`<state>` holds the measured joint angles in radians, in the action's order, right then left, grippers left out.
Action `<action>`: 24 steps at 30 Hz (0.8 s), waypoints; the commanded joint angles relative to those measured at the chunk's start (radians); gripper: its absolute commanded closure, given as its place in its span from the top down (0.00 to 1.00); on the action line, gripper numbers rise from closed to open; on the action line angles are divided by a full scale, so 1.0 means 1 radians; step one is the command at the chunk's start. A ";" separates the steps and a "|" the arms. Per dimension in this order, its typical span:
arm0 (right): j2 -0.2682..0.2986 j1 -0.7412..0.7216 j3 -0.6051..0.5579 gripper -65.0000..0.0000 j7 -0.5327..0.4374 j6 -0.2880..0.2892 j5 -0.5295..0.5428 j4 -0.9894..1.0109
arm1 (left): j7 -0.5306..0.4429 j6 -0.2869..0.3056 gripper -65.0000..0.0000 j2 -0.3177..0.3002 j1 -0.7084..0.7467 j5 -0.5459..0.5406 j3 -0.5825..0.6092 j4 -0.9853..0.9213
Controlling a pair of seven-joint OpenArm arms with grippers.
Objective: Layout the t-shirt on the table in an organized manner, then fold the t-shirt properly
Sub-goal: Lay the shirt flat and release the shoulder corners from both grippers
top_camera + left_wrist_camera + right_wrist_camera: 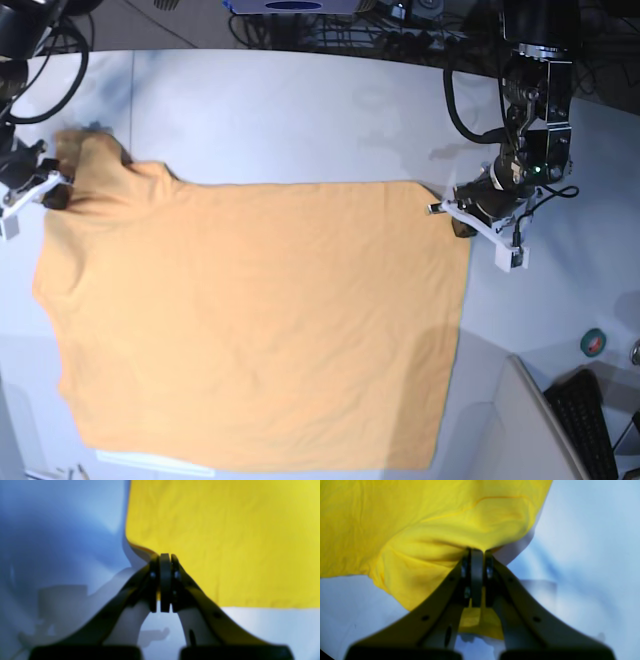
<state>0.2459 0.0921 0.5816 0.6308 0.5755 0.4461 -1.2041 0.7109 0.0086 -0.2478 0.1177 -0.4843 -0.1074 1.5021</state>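
The orange-yellow t-shirt point(250, 320) lies spread almost flat on the white table point(300, 120), plain side up; no print shows. My left gripper point(447, 210) is at the shirt's far right corner, shut on the hem edge. The left wrist view shows that gripper point(165, 556) pinching the corner of the yellow cloth point(225, 542), slightly lifted. My right gripper point(55, 188) is at the far left, where the shirt bunches near a sleeve. In the right wrist view this gripper point(477, 551) is shut on a raised fold of the shirt point(420, 542).
A black keyboard point(588, 420) and a small green tape roll point(593, 342) sit at the near right, beside a grey panel point(500, 420). Cables and equipment point(330, 25) line the far table edge. The shirt's near hem reaches the frame's bottom.
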 commanded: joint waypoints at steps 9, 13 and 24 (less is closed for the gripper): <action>0.043 -0.039 0.005 0.00 -0.016 0.005 -0.028 0.112 | -0.023 0.006 0.00 -0.018 -0.005 -0.003 -0.005 0.016; 0.039 -0.019 0.068 0.40 -0.055 0.010 -0.091 0.063 | -0.023 0.006 0.00 -0.018 0.003 -0.003 -0.005 0.016; -0.084 0.208 -0.012 0.00 -0.071 0.119 -0.096 -0.329 | -0.023 0.004 0.00 -0.018 0.038 -0.003 -0.007 0.022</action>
<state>0.1432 0.3080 0.5598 0.5808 0.6926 0.3332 -1.5173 0.7040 0.0074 -0.2569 0.1692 -0.4793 -0.1104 1.5040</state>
